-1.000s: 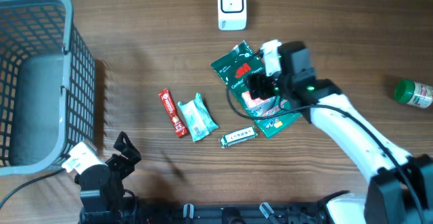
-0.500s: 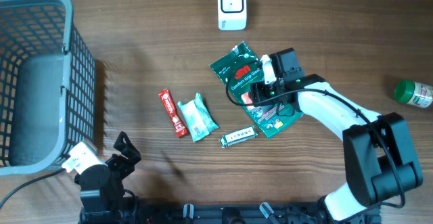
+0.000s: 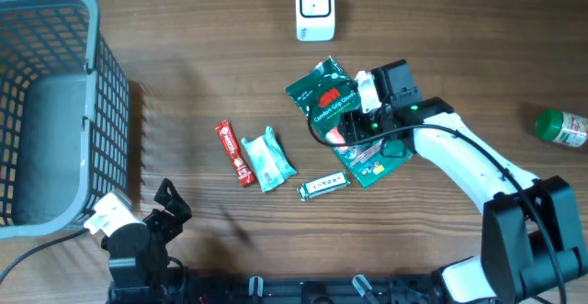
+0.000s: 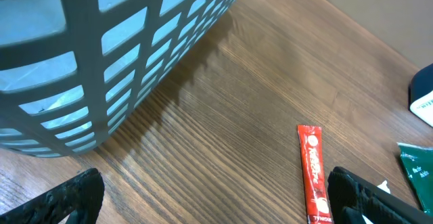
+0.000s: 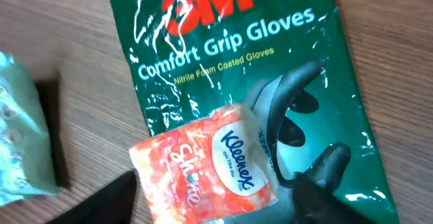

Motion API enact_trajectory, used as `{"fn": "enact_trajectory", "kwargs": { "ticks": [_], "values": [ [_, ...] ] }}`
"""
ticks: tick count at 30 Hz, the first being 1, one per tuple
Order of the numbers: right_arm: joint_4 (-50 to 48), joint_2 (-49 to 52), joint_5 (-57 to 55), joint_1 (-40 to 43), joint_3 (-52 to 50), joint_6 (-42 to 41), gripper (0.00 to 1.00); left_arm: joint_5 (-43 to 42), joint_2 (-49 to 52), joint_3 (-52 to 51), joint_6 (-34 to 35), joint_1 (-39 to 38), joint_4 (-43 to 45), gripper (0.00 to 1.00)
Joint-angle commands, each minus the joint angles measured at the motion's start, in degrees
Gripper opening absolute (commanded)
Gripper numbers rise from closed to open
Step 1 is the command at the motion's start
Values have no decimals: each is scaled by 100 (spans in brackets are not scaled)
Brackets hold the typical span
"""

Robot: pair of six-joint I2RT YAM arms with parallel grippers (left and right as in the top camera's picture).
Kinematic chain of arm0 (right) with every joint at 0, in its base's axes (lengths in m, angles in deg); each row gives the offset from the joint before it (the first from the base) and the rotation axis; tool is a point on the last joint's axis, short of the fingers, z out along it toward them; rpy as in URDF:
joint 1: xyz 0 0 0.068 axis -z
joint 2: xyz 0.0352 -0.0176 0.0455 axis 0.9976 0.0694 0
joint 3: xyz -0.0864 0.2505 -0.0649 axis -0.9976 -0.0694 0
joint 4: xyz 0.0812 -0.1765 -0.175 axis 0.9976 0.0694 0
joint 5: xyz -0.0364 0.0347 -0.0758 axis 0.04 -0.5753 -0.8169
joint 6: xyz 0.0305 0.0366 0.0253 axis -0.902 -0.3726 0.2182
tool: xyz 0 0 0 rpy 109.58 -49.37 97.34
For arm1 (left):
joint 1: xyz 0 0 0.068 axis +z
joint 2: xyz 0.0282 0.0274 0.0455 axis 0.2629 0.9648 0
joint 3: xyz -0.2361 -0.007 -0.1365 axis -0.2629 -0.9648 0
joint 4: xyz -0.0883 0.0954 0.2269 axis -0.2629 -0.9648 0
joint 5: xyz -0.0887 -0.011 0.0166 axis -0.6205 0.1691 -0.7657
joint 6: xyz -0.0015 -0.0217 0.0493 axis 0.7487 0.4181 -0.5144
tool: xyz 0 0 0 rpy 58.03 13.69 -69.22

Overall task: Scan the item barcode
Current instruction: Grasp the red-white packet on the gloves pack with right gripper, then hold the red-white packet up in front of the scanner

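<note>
An orange Kleenex tissue pack (image 5: 203, 163) lies on top of a green 3M gloves package (image 5: 230, 55). My right gripper (image 5: 226, 176) is open over the pack, one dark finger to each side of it. From overhead, that gripper (image 3: 355, 126) sits over the green package in the middle of the table. The white barcode scanner (image 3: 314, 8) stands at the far edge, apart from the pack. At the near left corner, my left gripper (image 4: 216, 207) hangs open over bare wood with nothing between its fingers; the overhead view shows it at the table's front edge (image 3: 163, 210).
A grey mesh basket (image 3: 92, 28) fills the left side. A red stick sachet (image 3: 233, 153), a teal packet (image 3: 270, 158) and a gum pack (image 3: 324, 185) lie left of the right gripper. The green package (image 3: 378, 163) lies under the arm. A green bottle (image 3: 562, 126) rests far right.
My right gripper has come down over the tissue pack and its jaws are still open around it. The left arm has not moved.
</note>
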Motion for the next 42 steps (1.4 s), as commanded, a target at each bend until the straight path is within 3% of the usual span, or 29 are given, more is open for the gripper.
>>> {"fn": "enact_trajectory", "kwargs": {
  "ticks": [1,2,5,8,10,13,16,21,23,26,29,33,35,37,40,42],
  "values": [
    [-122,282,101,13,-181,643,50,94,-20,-39,52,-22,15,100],
    [-170,459,101,15,-181,745,44,94,-20,-39,52,-22,15,100],
    [-269,737,120,13,-181,741,43,94,-20,-39,50,-22,15,100],
    [-262,758,122,15,-181,706,26,94,-20,-39,52,-22,13,100],
    [-365,758,122,15,-179,706,4,94,-20,-39,50,-22,13,100],
    [-702,745,120,13,-103,691,4,94,-20,-39,52,-22,13,100],
    [-1349,516,481,20,251,-577,4,94,-20,-39,52,-22,15,100],
    [-4634,164,3757,2,249,-894,4,94,-20,-39,52,-22,13,100],
    [-5202,164,4741,2,247,-70,4,94,-20,-39,52,-22,13,100],
    [-5327,166,6356,2,245,1655,4,94,-20,-39,52,-22,15,100],
    [-5327,166,7873,9,243,2879,4,94,-20,-39,50,-22,13,100],
    [-5281,166,8030,2,243,2874,4,94,-20,-39,50,-22,13,100],
    [-5281,166,7877,9,243,2306,4,94,-20,-39,52,-22,13,100],
    [-5283,166,6443,9,243,313,4,94,-20,-39,52,-22,13,100],
    [-4704,166,3488,9,243,-3803,4,94,-20,-39,52,-22,15,100],
    [-3620,166,3056,9,243,-6664,4,94,-20,-39,50,-22,15,100]
  ]
}}
